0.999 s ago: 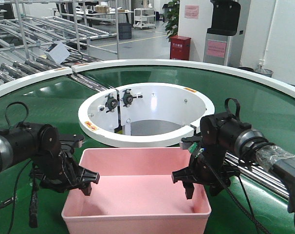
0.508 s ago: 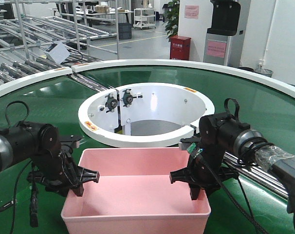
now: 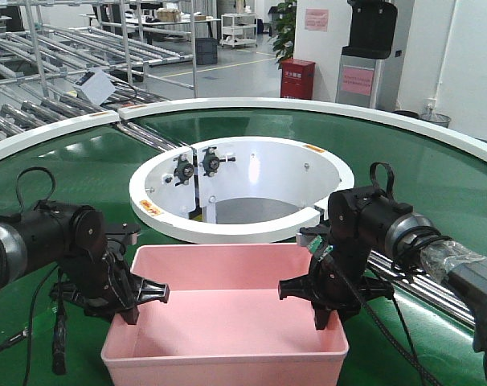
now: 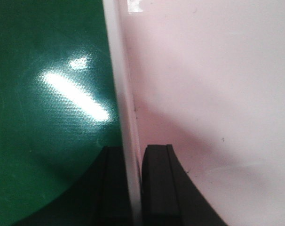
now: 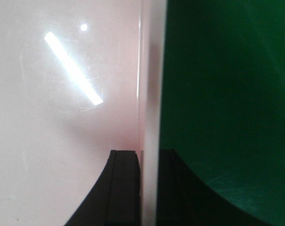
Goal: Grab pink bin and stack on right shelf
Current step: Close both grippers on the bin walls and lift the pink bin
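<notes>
The pink bin [image 3: 227, 310] sits empty on the green belt at the front. My left gripper [image 3: 131, 301] straddles its left wall, one finger inside and one outside. The left wrist view shows the black fingers [image 4: 159, 188] pressed on the pale rim, with the bin floor [image 4: 217, 94] to the right. My right gripper [image 3: 324, 304] straddles the right wall. In the right wrist view its fingers [image 5: 126, 188] clamp the rim, with the bin floor [image 5: 62, 117] to the left. The right shelf is out of view.
The green ring conveyor [image 3: 67, 169] curves around a white circular well [image 3: 243, 189] just behind the bin. Silver roller racks [image 3: 59, 48] stand at the back left. A steel roller rail [image 3: 436, 289] runs under my right arm. A red cabinet [image 3: 297, 78] stands far behind.
Both grippers' fingers have closed in on the bin's side walls. The bin has not moved.
</notes>
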Controlling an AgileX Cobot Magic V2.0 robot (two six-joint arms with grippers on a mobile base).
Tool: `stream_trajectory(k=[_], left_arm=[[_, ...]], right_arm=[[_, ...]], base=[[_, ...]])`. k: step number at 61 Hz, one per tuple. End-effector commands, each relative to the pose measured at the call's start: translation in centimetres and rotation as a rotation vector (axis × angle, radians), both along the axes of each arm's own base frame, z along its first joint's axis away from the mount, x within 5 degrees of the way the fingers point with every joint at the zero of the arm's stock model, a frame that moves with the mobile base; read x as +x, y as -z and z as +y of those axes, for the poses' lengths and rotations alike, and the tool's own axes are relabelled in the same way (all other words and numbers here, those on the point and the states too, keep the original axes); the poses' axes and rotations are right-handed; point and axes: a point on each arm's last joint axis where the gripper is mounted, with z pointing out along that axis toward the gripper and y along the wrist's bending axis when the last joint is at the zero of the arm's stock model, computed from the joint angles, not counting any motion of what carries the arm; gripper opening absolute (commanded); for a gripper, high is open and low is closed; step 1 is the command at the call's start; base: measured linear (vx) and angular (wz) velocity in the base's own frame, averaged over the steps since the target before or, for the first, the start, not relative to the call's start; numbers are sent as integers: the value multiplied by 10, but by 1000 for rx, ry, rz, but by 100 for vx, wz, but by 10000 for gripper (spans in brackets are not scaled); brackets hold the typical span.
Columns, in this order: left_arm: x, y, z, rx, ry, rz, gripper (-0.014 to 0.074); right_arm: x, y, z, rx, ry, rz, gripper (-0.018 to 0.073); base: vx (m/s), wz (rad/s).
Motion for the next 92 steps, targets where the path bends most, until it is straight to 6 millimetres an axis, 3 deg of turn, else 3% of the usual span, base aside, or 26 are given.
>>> stream_trajectory(k=[1,11,18,35,41,46,59,71,80,92], left_arm=[[-4,-45,-1,-8,-21,-152,104],[-6,-43,1,0,-79,-112,-7],[-10,-56,6,25,-103,-151,-6],[-49,-136,24,50,-157,-335,4],[-68,-152,21,50,-157,-390,4],[-86,-153,16,71,-161,-420,6],[-139,-144,4,80,-141,-464,11],[-179,-129,0,51,-139,-453,14],[-193,-127,-1,26,-124,-470,15],[-195,-128,-1,19,-121,-473,15]], right_arm=[[-3,-44,-10,-43,9,-116,61],[-3,-44,-4,-60,-5,-140,61],[-6,-52,1,-91,1,-175,61],[-35,-120,-3,-63,28,-304,64],[-53,-139,-4,-55,21,-332,64],[-70,-149,-3,-74,9,-380,64],[-128,-145,-1,-106,-7,-429,64],[-179,-123,1,-56,0,-424,64],[-199,-114,-6,-39,-3,-418,64],[-205,-114,-11,-48,-3,-412,64]], base=[[0,0],[0,0],[0,0],[0,0],[0,0],[0,1],[0,0],[0,0],[0,0],[0,0]])
